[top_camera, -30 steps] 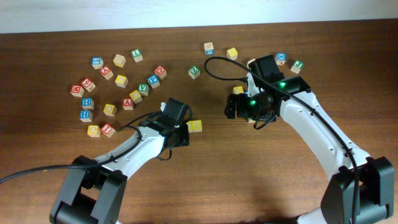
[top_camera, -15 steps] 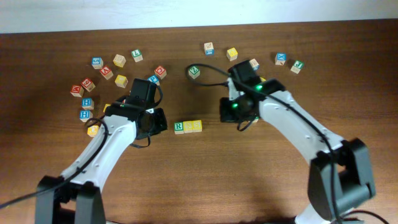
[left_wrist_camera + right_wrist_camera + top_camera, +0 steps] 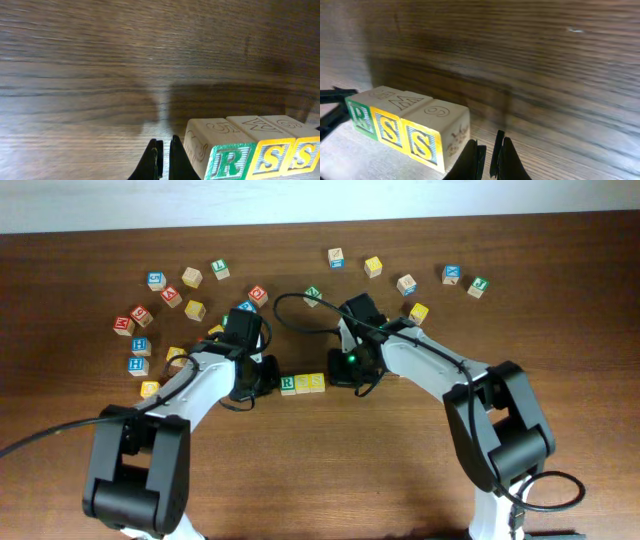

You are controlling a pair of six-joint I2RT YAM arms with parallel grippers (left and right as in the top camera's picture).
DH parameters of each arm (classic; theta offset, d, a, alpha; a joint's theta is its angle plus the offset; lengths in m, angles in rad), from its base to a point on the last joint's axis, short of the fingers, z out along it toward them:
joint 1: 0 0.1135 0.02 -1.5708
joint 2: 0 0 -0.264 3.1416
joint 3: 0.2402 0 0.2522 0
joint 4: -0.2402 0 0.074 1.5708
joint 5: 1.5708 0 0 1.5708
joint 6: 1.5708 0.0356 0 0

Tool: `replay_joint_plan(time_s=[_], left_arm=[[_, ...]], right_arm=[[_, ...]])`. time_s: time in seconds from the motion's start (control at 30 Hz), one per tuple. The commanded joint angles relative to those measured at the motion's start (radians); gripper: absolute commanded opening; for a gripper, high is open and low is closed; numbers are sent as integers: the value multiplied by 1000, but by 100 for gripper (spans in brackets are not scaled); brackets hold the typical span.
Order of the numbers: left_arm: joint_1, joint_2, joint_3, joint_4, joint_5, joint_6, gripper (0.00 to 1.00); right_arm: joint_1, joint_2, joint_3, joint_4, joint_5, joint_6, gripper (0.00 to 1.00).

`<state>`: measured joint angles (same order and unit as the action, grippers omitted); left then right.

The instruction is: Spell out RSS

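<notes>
Moved in since earlier to flank RSS row (image 3: 303, 383) on surface (image 3: 400, 465): left gripper (image 3: 266, 376) beside R end, right gripper (image 3: 343, 371) beside last S, both pinched closed, empty.

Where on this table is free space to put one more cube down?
Free: the wide bare table in front of the RSS row, toward the near edge. Crowded: the loose cubes at upper left, and both ends of the row, flanked by the left gripper and right gripper.
</notes>
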<state>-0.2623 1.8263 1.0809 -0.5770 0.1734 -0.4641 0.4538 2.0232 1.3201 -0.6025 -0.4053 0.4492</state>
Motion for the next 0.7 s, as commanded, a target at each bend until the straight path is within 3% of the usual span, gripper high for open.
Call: replay_joint_plan(time_s=[0.0, 0.67], left_arm=[[0, 23, 2, 20, 52, 13, 0], [-22, 24, 1, 68, 119, 21, 0]], right_arm=[[8, 14, 5, 10, -37, 6, 4], [27, 14, 5, 31, -28, 23, 4]])
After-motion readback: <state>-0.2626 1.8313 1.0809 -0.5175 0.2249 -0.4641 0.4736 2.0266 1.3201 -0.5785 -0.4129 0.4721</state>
